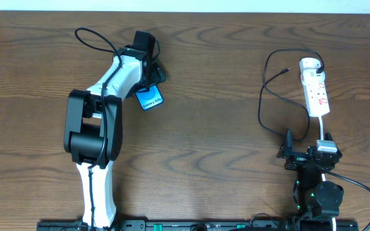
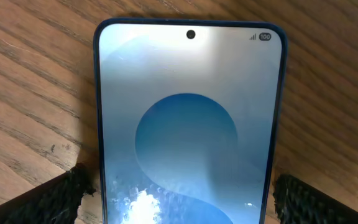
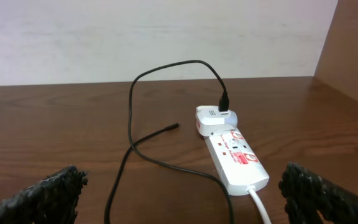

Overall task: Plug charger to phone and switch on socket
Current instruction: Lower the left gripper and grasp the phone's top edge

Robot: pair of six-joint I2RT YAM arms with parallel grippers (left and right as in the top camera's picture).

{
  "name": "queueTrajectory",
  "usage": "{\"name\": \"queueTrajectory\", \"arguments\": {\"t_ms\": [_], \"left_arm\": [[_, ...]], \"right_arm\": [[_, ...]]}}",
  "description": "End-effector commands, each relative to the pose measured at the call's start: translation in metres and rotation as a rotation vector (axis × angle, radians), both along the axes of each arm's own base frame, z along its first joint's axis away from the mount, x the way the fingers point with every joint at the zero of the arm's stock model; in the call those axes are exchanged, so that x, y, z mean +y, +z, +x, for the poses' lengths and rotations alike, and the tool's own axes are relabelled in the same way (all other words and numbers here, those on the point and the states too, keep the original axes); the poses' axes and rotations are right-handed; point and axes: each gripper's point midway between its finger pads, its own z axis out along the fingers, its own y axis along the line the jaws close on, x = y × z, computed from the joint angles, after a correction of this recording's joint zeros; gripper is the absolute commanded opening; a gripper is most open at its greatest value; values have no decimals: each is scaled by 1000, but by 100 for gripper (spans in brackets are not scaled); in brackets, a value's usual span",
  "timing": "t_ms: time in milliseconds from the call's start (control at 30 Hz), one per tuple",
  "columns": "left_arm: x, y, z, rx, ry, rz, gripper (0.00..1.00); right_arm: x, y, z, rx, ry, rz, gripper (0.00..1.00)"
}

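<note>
Phone (image 1: 150, 99) toward bench's far-left corner, largely hidden beneath spread-jawed left gripper (image 2: 179, 184), right gripper (image 3: 182, 177) likewise spread, charger (image 3: 130, 118) tip beside socket (image 3: 238, 159).

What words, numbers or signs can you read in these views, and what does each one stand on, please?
"Galaxy S25": on the screen of the phone, overhead view, small but legible.
"100": top right corner of the same screen, left wrist view, beside signal bars.
Red-and-white labels on the socket: too small to read.
No other text shows.
</note>
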Motion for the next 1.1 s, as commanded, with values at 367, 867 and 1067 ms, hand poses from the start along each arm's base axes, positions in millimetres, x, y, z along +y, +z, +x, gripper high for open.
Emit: {"name": "queueTrajectory", "arguments": {"t_ms": [367,867,1067], "left_arm": [[-12,-24,-26,123,-6,-66,87],[-15,-25,-52,233,-9,-96,79],[-16,-19,-56,243,-9,-101,73]], "right_arm": [[-2,-1,0,2,-6,-11,99],[-2,-1,0,2,-6,-11,99],[-2,-1,0,2,-6,-11,99]]}}
